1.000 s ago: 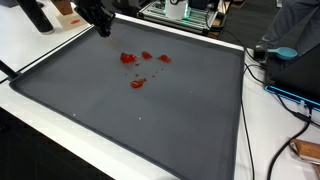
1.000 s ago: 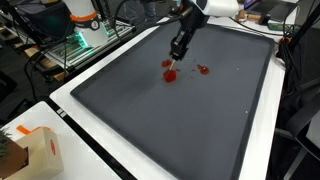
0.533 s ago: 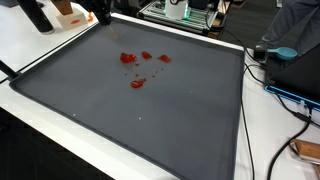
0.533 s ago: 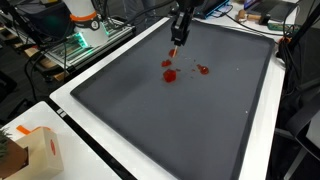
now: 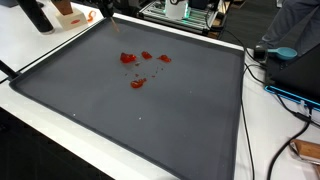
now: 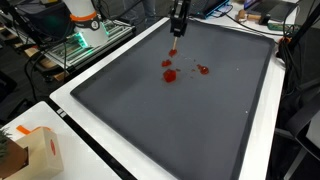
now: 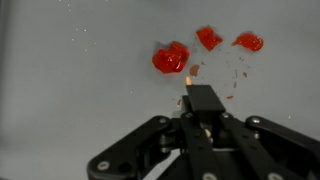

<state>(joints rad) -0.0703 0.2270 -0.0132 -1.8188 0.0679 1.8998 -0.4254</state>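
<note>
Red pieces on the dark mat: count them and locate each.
4. In an exterior view, a row of three: large piece, middle piece, end piece; lone piece nearer the camera. Smaller crumbs may be missed.

Gripper [image 7: 197, 92]: matte black, two-fingered.
Fingers [image 7: 203, 106]: narrow, flat-sided, black.
Linkages [image 7: 140, 146]: black angled bars on either side.
Pivots [image 7: 100, 167]: round grey pins at the joints.
</note>
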